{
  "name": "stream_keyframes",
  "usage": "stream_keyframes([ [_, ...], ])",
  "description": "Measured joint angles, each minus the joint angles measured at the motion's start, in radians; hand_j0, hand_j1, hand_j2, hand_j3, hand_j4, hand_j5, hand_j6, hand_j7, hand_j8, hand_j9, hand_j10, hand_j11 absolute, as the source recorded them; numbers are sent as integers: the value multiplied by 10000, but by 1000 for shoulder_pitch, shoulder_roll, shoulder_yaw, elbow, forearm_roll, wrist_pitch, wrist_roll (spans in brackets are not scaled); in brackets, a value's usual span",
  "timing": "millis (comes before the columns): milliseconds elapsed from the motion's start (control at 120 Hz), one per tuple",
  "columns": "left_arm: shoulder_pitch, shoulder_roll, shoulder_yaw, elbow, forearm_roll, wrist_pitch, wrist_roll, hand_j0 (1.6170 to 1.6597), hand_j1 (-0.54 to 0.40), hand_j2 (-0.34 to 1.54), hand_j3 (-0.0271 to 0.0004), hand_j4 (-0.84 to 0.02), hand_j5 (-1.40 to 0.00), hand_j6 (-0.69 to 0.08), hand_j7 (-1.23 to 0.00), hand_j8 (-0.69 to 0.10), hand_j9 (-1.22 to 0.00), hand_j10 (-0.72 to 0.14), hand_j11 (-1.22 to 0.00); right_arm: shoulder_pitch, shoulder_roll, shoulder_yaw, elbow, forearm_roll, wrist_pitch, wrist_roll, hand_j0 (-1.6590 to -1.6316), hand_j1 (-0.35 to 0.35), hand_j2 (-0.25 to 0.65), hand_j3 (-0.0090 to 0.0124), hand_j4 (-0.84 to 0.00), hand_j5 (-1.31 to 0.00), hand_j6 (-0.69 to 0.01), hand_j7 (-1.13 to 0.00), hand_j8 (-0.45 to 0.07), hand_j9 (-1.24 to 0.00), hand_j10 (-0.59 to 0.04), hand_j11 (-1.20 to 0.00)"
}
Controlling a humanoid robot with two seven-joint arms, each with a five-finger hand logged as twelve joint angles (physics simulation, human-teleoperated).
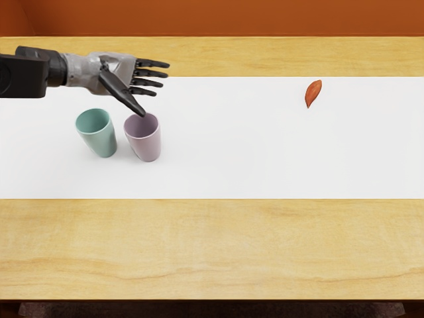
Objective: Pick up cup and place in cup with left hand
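Head view: we find the left robot hand [116, 71] empty, its fingers apart. The purple cup [144, 144] and green cup [101, 142] stand upright, side by side, on the white mat [232, 152], on its near side, purple closest to the thumb. We judge the reach must come nearward and down.

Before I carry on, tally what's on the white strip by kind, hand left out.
Cups: 2 (green cup, purple cup)
Orange-brown leaf, or something leaf-shaped: 1
Total: 3
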Motion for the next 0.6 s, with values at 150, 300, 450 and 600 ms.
stream_keyframes([
  [150,-2,-2,2,0,20,0,1,16581,3285,35,0,-178,-226,-178,-225,-176,-225,-174,-225,-2,0,0,0,0,0,0,-16581,-3479,-12,0,2,8,69,0,53,6,38,4],
  [300,-25,-1,3,0,121,0,2,16581,3285,35,0,-180,-226,-180,-226,-178,-225,-175,-225,-5,0,0,0,0,0,0,-16581,-3479,-12,0,2,8,68,0,53,6,37,4],
  [450,-72,5,3,0,225,0,13,16581,3286,36,0,-183,-226,-183,-226,-181,-225,-178,-225,-5,0,0,0,0,0,0,-16581,-3479,-12,0,2,8,67,0,52,5,37,4],
  [600,-108,7,3,-12,345,0,35,16581,3285,33,0,-190,-227,-193,-226,-190,-226,-184,-225,-6,0,0,0,1,0,0,-16581,-3479,-12,0,2,8,67,0,51,5,36,4],
])
